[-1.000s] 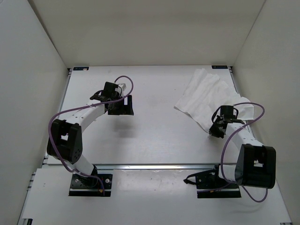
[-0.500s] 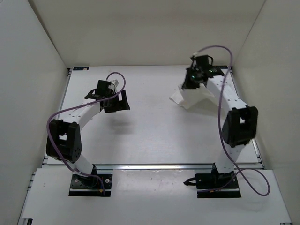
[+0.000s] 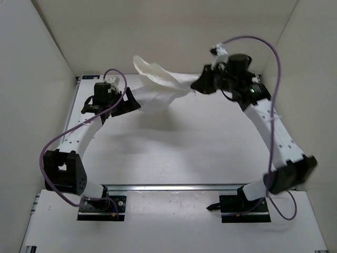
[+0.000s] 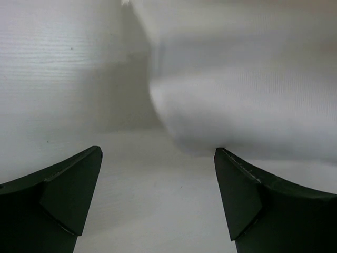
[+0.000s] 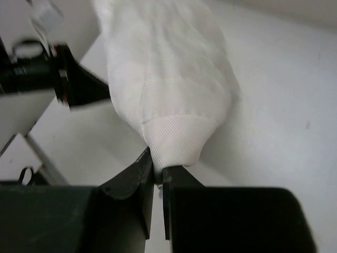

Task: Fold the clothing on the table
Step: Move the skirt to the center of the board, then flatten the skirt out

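the clothing [image 3: 158, 87] hangs above the far edge of the table [image 3: 174, 153], one end pinched in the right pincer [image 3: 195, 85], its long axis running leftward to the wide-open left pincer [image 3: 132, 101], just beside its free end.

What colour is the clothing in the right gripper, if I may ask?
The clothing is plain white, clearest in the right wrist view.

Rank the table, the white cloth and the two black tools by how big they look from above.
1. Table
2. Cloth
3. Left tool and right tool: these look about alike, so I won't rank one over the other.
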Motion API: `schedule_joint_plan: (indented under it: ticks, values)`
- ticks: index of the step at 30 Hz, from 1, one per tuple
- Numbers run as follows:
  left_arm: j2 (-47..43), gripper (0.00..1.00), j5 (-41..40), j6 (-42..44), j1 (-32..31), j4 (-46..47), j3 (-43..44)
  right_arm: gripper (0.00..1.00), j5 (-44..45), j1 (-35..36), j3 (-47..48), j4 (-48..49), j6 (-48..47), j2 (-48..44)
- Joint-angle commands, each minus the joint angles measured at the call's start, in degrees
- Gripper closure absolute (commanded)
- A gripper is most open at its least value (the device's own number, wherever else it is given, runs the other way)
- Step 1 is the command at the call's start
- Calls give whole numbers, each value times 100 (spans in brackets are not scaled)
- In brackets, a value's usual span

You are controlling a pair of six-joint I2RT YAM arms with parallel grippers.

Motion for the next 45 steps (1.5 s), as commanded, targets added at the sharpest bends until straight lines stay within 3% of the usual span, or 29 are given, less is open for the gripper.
schedule_joint_plan:
  ticks: [1,4,6,12,22,27,32,39,45]
  values:
    - [-481,1,96,-41,168,137,97,100,-789,-647,-2991,1821,948,-1239]
    - [-709,1,78,-6,212,66,88,100,-450,-570,-4446,1677,845,-1865]
    - [-763,1,174,-23,160,13,62,100,-693,-509,-5413,1755,1036,-2077]
    - [-842,1,763,-224,-113,277,-552,100,-685,-552,-6498,2387,1310,-2307]
    - [-1694,1,1185,-1287,-1650,662,-2686,100,-870,-711,-5997,2274,1082,-1982]
    - [-1678,1,852,-1332,-1431,812,-3146,100,-940,-526,-5858,2292,1091,-1797]
    - [-1256,2,1168,-1552,-1501,1691,-3384,100,-923,-280,-5690,2177,1038,-1621]
    - [-667,12,1150,-1649,-1625,2078,-3137,100,-993,-280,-5690,2151,1029,-1524]
    - [-157,33,1018,-1604,-1546,2228,-3076,100,-1028,-341,-5602,2081,1003,-1445]
